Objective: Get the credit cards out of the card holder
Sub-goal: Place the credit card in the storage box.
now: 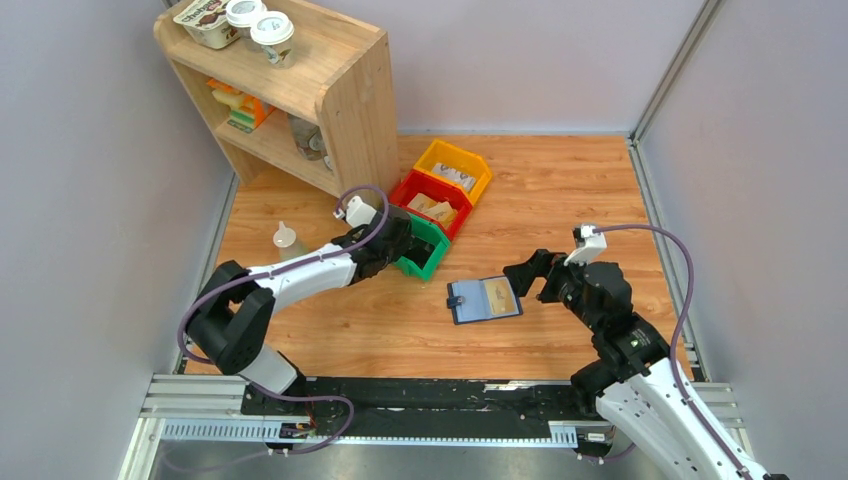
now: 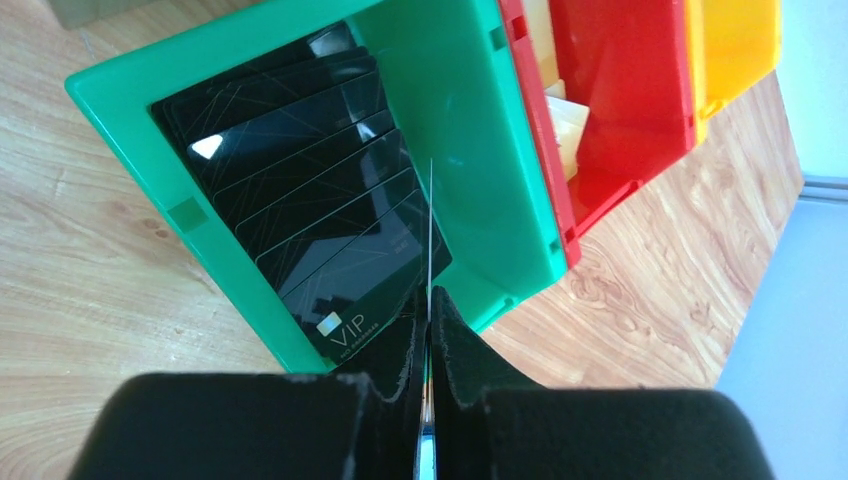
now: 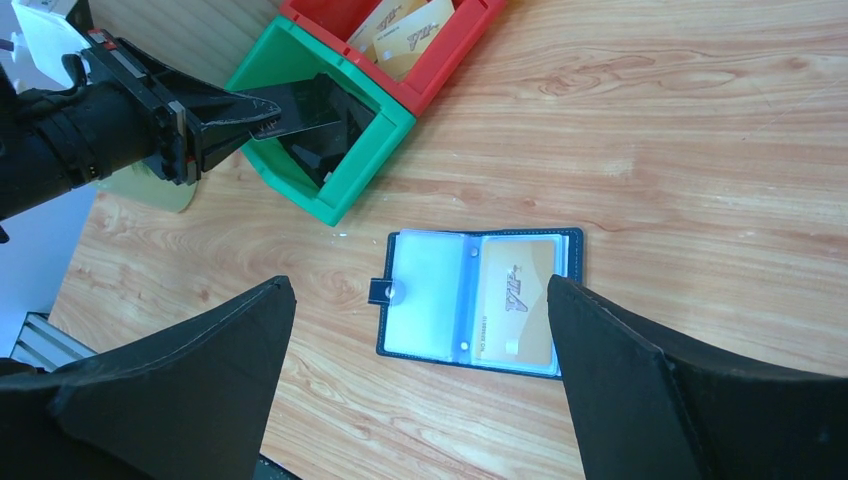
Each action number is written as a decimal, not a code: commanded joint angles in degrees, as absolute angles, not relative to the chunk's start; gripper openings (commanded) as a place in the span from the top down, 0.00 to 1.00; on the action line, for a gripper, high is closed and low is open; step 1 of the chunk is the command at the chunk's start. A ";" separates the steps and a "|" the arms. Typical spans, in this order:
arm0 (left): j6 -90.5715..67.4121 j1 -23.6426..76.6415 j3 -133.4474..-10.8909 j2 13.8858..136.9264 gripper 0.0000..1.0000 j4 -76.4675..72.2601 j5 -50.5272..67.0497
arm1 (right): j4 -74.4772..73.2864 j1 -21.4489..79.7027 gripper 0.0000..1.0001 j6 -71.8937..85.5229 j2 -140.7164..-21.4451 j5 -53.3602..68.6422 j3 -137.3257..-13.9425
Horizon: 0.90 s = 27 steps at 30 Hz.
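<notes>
**Top view.** The card holder [image 1: 485, 299] lies open and flat on the wooden table [image 1: 560, 190], between the 2 arms and nearer the right one. The right claw [image 1: 527, 279] sits just beside its right edge. The left claw [image 1: 403, 240] is over the green bin [image 1: 428, 256], the nearest of 3 bins in a row with the red bin [image 1: 431, 201] and the yellow bin [image 1: 455, 167]. A wooden shelf [image 1: 345, 95] stands behind them, and a small bottle [image 1: 288, 239] is near the left arm.

**Left wrist view.** The left claw [image 2: 428, 305] is pressed together on a black card [image 2: 429, 225], seen edge-on as a thin line above the green bin [image 2: 470, 120]. Inside the bin, a fanned stack of black cards [image 2: 300, 190] leans; the front one reads "VIP". The red bin [image 2: 620, 90] holds tan cards, partly hidden.

**Right wrist view.** The right claw [image 3: 420, 285] has its fingers [image 3: 200, 370] wide apart and holds nothing, above the card holder [image 3: 430, 300]. A tan card [image 3: 515, 300] sits in the right-hand pocket; the strap tab [image 3: 385, 292] points left. The left claw [image 3: 215, 120] grips the black card [image 3: 305, 115] over the green bin [image 3: 345, 185].
</notes>
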State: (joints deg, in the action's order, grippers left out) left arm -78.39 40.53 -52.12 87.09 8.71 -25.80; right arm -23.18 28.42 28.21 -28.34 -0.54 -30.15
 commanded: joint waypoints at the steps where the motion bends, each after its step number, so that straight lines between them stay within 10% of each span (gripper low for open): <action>1: -82.53 41.04 -51.50 89.38 0.92 5.63 -25.93 | -21.27 28.48 0.00 27.69 -27.69 -0.97 -29.88; 5: -83.32 41.04 -51.42 89.65 0.90 6.15 -24.88 | -21.44 28.48 0.00 27.86 -27.51 -0.97 -29.79; 9: -82.70 41.40 -50.19 87.29 0.61 6.68 -25.75 | -21.97 28.39 0.00 27.77 -27.51 -0.97 -29.71; 16: -78.84 42.27 -50.10 81.92 0.43 8.26 -26.54 | -23.29 28.39 0.00 26.46 -28.30 -2.28 -30.41; 27: -75.06 42.45 -49.93 76.99 0.50 12.66 -25.05 | -25.05 28.39 0.00 26.72 -29.62 -3.96 -31.38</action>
State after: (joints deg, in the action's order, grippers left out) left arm -76.64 42.28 -50.06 78.63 10.07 -25.56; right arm -24.95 28.42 27.16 -29.61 -2.57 -29.82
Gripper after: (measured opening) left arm 0.515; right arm 0.998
